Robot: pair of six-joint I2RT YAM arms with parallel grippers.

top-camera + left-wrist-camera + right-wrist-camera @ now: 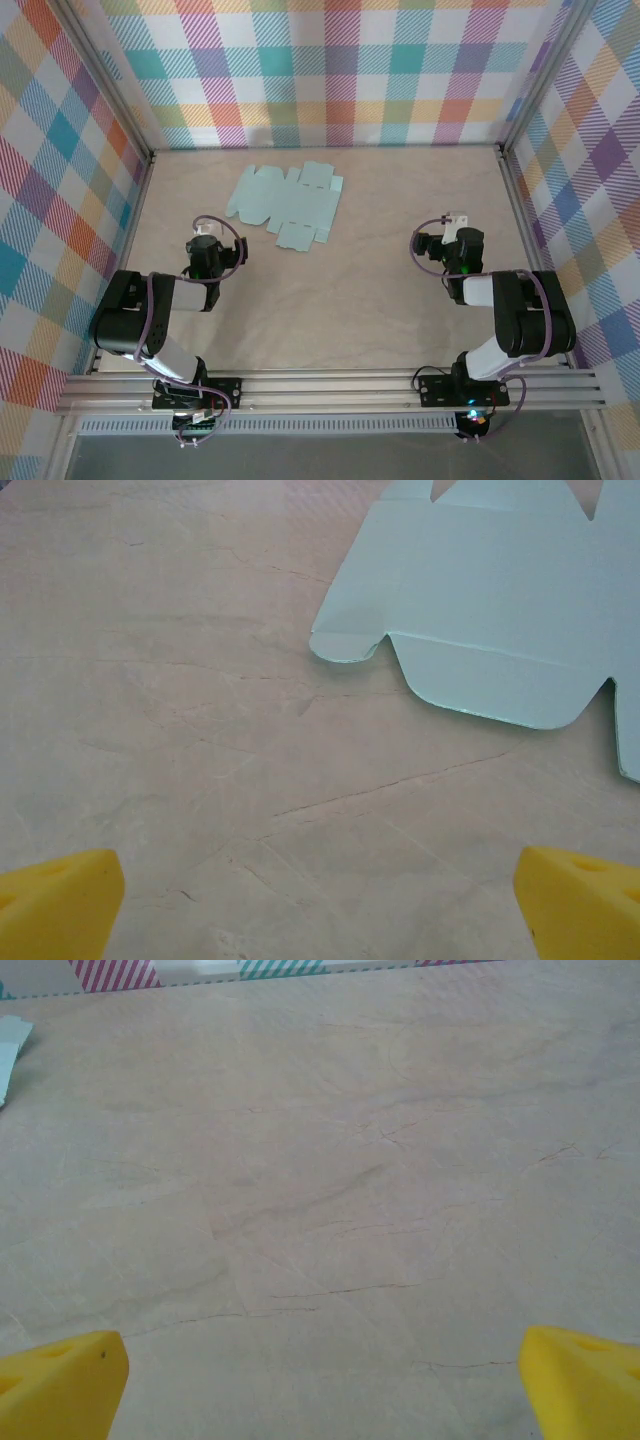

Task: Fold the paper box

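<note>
Paper box (285,203) lies flat, unfolded on bench (380,300). Left hand (320,905) — spread wide — sits just short of it, prob. lining up a flap; right hand (320,1385), also wide, well apart.

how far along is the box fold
Nothing looks done: the box lies flat and unfolded on the table, flaps spread. Nothing is in hand: the left gripper is open, short of the box's near edge, and the right gripper is open over bare table. All the folding is left.
</note>
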